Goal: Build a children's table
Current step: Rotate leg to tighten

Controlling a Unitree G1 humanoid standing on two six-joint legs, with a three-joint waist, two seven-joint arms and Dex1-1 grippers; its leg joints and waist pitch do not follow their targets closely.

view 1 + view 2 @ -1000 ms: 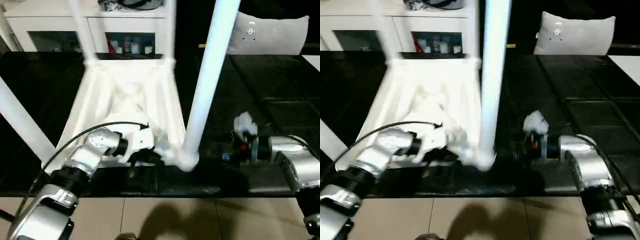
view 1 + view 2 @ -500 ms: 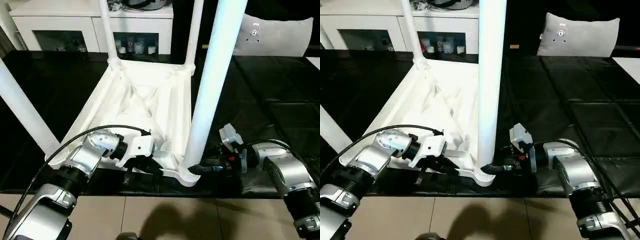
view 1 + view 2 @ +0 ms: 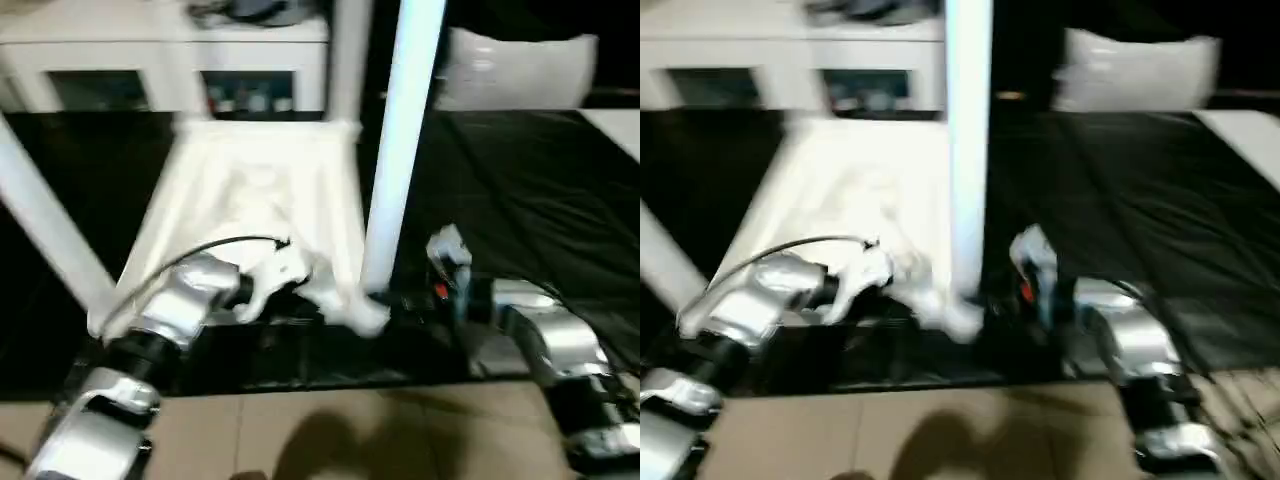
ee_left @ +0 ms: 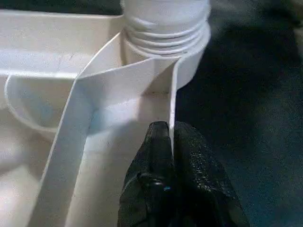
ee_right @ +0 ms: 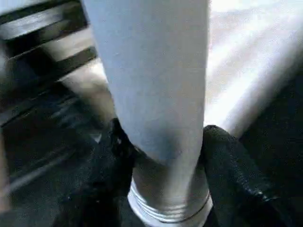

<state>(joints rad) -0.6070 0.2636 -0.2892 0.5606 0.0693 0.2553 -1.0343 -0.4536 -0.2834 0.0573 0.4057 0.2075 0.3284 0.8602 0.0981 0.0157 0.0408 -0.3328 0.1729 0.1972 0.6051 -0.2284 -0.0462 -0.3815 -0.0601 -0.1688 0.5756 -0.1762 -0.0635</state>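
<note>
The children's table [image 3: 255,190] lies upside down on the black mat, white, its ribbed underside facing up and its legs standing upward. The near right leg [image 3: 400,150] rises from its corner socket [image 3: 368,315]. My right gripper [image 5: 165,156] is closed around the base of this leg, one black finger [image 5: 111,158] on each side and touching it. My left gripper [image 4: 169,130] is shut on the thin upright rim wall [image 4: 171,94] of the table right beside that socket. Another leg [image 3: 45,235] slants up at the left.
A white cabinet [image 3: 100,60] with glass doors stands behind the table. A grey pillow [image 3: 520,65] lies at the back right. The black mat [image 3: 540,180] stretches to the right, and beige floor tiles [image 3: 330,430] run along the near edge.
My right gripper has come in from the right and closed around the base of the near right leg. The left gripper has kept its grip on the rim. The camera has shifted.
</note>
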